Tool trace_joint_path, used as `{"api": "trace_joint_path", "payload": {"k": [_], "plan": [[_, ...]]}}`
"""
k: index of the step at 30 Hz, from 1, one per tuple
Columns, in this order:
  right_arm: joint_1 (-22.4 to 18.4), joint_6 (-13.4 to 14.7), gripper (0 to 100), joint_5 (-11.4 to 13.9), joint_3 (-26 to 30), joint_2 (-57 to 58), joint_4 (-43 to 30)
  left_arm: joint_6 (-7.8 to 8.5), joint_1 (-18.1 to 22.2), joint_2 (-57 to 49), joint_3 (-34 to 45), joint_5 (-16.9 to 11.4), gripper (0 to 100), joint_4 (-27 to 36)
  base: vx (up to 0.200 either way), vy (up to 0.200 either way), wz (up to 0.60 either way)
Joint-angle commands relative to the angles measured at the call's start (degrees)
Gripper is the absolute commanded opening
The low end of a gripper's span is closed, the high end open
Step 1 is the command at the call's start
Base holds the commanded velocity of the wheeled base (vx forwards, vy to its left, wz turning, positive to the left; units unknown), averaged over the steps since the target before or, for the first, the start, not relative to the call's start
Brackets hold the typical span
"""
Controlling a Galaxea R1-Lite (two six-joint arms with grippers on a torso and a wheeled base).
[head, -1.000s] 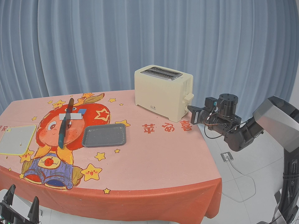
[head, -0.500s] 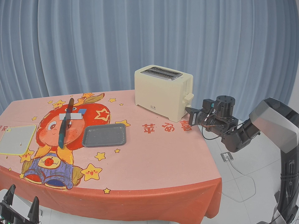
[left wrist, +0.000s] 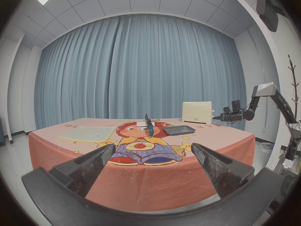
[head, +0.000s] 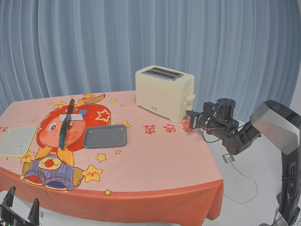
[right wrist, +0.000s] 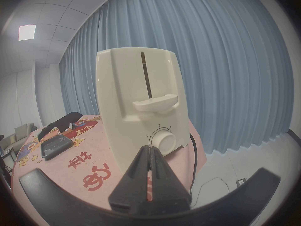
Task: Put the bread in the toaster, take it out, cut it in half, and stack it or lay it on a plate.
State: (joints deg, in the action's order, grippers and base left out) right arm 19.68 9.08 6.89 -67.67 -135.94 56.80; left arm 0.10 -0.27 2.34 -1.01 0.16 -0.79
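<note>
I have the right arm's jaws pinched together and empty, levelled at the end face of the cream plastic two-slot toaster [head: 163,93], which stands at the far right of the pink cartoon-printed bench [head: 163,164]. Closed, they make a narrow tip, I think for nudging its round white dial, close ahead. Its cream slide lever [right wrist: 155,102] lies just above them. The left jaws hang spread, off the bench's near edge.

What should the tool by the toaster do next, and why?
Probably keep the shut right tool low and work at the dial until the lever pops up. The tool sits just below it, by the dial, and the lever is low in its slot on the toaster.
</note>
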Motion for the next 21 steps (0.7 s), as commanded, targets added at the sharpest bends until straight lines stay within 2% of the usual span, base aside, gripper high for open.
{"api": "trace_joint_path", "payload": {"k": [1, 21], "plan": [[0.01, -0.03, 0, -0.03, -0.01, -0.38, 0.07, -0.01, 0.00, 0.03, 1.01, 0.02, 100, 0.00, 0.000, 0.000, 0.00], [0.36, -0.21, 0, -0.21, 0.17, -0.12, 0.25, -0.01, 0.00, 0.03, 1.01, 0.02, 100, 0.00, 0.000, 0.000, 0.00]]}}
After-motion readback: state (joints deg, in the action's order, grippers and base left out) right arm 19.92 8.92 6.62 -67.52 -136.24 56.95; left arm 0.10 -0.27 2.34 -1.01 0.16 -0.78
